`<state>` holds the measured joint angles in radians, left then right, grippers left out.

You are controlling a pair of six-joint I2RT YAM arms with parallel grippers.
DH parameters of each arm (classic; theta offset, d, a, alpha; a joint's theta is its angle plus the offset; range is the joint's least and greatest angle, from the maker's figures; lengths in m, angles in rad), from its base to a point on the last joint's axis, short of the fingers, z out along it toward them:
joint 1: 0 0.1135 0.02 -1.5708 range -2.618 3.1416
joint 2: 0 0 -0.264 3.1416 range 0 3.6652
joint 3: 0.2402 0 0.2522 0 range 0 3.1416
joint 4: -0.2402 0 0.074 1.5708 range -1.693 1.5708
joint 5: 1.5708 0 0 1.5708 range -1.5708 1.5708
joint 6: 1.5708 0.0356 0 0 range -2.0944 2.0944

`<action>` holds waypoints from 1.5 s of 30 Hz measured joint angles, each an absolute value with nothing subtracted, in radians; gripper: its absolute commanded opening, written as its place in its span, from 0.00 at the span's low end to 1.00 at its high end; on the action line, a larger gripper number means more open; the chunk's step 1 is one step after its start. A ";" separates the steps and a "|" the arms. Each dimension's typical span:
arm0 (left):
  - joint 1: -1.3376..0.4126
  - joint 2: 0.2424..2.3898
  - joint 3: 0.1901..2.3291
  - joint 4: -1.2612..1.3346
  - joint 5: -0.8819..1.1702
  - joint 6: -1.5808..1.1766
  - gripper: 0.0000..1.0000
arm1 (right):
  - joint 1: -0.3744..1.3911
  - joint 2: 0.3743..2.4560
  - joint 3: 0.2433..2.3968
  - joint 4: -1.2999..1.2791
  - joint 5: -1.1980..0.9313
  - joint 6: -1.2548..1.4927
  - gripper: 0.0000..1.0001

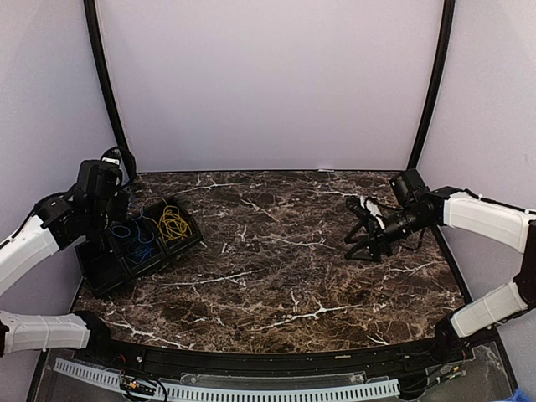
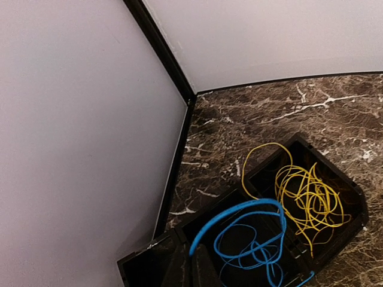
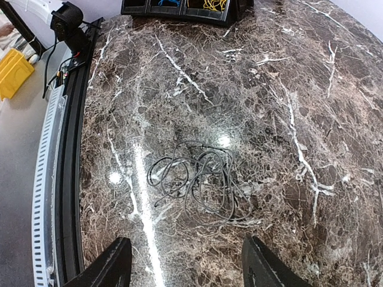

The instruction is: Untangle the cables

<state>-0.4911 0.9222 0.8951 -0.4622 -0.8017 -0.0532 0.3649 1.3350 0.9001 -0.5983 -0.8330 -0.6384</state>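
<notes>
A black compartment tray [image 1: 102,272] stands at the table's left. Loose yellow cables [image 1: 172,224] lie in its far compartment and blue cables [image 1: 132,237] in the middle one; both show in the left wrist view, yellow [image 2: 308,200] and blue [image 2: 257,242]. My left gripper [image 2: 192,266] is over the tray, shut on one end of a blue cable that arcs up out of it. A thin grey cable tangle [image 3: 200,179] lies on the marble. My right gripper [image 3: 188,266] is partly open and empty, hovering just short of that tangle, at the table's right [image 1: 362,234].
Lilac walls enclose the table on three sides, with black frame posts [image 1: 107,92] at the back corners. A slotted white cable duct [image 1: 251,389] runs along the near edge. A yellow object [image 3: 12,72] sits off the table. The tray rim [image 2: 335,173] is raised.
</notes>
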 measured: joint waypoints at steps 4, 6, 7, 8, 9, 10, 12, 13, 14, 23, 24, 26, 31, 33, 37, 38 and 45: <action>-0.370 0.981 0.884 -0.457 -0.760 -0.036 0.00 | 0.365 1.333 0.896 -0.598 -0.830 -0.643 0.64; -0.328 1.005 0.866 -0.444 -0.735 -0.029 0.00 | 0.365 1.333 0.896 -0.598 -0.827 -0.647 0.65; -0.310 1.017 0.855 -0.437 -0.717 -0.027 0.00 | 0.365 1.333 0.896 -0.598 -0.825 -0.649 0.65; -0.296 1.028 0.845 -0.432 -0.705 -0.026 0.00 | 0.365 1.333 0.895 -0.598 -0.823 -0.651 0.65; -0.287 1.037 0.837 -0.428 -0.691 -0.025 0.00 | 0.365 1.333 0.896 -0.598 -0.820 -0.653 0.65; -0.280 1.048 0.832 -0.421 -0.677 -0.025 0.00 | 0.365 1.333 0.896 -0.599 -0.817 -0.654 0.65; -0.270 1.076 0.831 -0.401 -0.656 -0.023 0.00 | 0.365 1.333 0.896 -0.599 -0.812 -0.657 0.65; -0.268 1.090 0.831 -0.390 -0.651 -0.022 0.00 | 0.365 1.333 0.896 -0.599 -0.810 -0.658 0.65; -0.266 1.108 0.832 -0.381 -0.647 -0.022 0.00 | 0.365 1.333 0.896 -0.599 -0.809 -0.659 0.65; -0.246 1.298 0.841 -0.305 -0.638 -0.028 0.00 | 0.365 1.333 0.895 -0.604 -0.793 -0.675 0.65; -0.240 1.313 0.841 -0.302 -0.632 -0.033 0.00 | 0.365 1.333 0.895 -0.604 -0.791 -0.676 0.65; -0.226 1.330 0.841 -0.298 -0.609 -0.048 0.00 | 0.365 1.333 0.895 -0.606 -0.788 -0.677 0.65; -0.190 1.333 0.841 -0.282 -0.543 -0.092 0.00 | 0.365 1.333 0.895 -0.606 -0.783 -0.680 0.65; -0.176 1.333 0.841 -0.282 -0.521 -0.112 0.00 | 0.365 1.337 0.895 -0.607 -0.783 -0.681 0.65; -0.144 1.340 0.841 -0.286 -0.467 -0.157 0.00 | 0.365 1.347 0.895 -0.608 -0.780 -0.684 0.65; -0.138 1.349 0.841 -0.287 -0.457 -0.170 0.00 | 0.365 1.347 0.895 -0.608 -0.780 -0.684 0.65; -0.104 1.466 0.852 -0.332 -0.381 -0.237 0.00 | 0.365 1.349 0.895 -0.612 -0.775 -0.691 0.65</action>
